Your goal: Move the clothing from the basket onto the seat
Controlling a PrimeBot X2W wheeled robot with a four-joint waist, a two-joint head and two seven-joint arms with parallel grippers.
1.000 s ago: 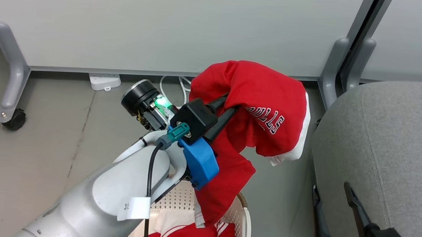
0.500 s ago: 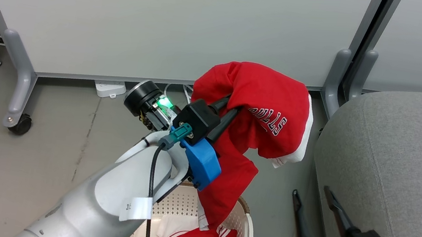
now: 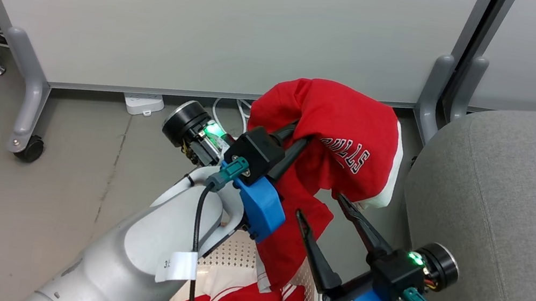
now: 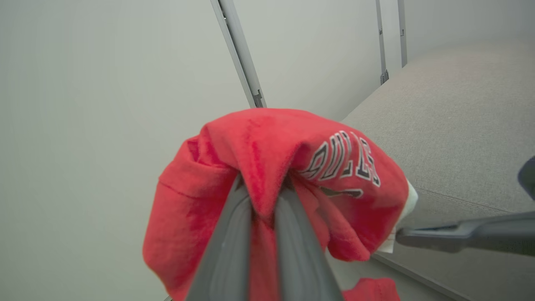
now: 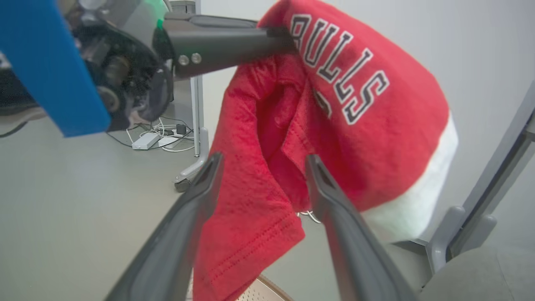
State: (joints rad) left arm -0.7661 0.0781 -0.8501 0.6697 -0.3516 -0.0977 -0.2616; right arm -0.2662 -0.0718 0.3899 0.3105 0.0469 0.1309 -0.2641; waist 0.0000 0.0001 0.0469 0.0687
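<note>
Above the basket (image 3: 234,254), left hand (image 3: 295,134) pinches clothing (image 3: 344,119) aloft; right hand (image 3: 319,205) spread wide.

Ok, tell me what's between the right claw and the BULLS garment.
Nothing: in the right wrist view the open right claw directly flanks a hanging fold of the BULLS garment.

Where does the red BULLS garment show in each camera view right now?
Head view: red BULLS garment, centre, hanging over the basket.
Left wrist view: garment at centre, bunched over shut fingers.
Right wrist view: garment upper middle.
Shared landmark: left end effector clamped on it.
</note>
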